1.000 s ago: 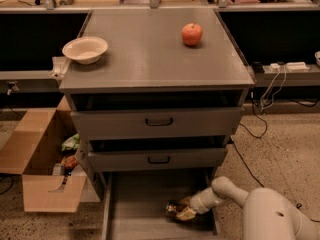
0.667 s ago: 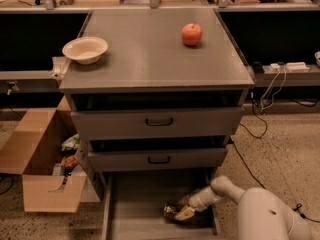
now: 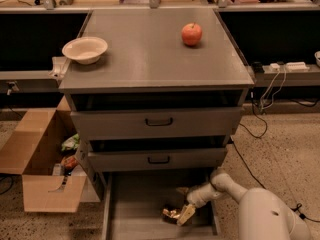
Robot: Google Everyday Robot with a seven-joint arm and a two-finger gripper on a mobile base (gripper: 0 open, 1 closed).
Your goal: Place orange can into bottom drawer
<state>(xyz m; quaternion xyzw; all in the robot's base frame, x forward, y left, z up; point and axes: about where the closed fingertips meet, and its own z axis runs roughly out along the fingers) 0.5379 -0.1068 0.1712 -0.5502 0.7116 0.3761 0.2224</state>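
Note:
The orange can [image 3: 171, 214] lies on its side on the grey floor of the open bottom drawer [image 3: 135, 209], right of its middle and towards the front. My gripper [image 3: 185, 211] is low inside the drawer, right beside the can on its right and touching or nearly touching it. The white arm [image 3: 222, 184] reaches in from the lower right.
Two upper drawers with black handles [image 3: 159, 121] stand slightly pulled out above the bottom one. On the cabinet top are a red apple [image 3: 191, 34] and a white bowl [image 3: 85, 49]. An open cardboard box [image 3: 40, 159] stands on the floor at the left. Cables [image 3: 260, 114] trail at the right.
The gripper and the can have shifted slightly left and towards the front of the drawer. Nothing else has moved.

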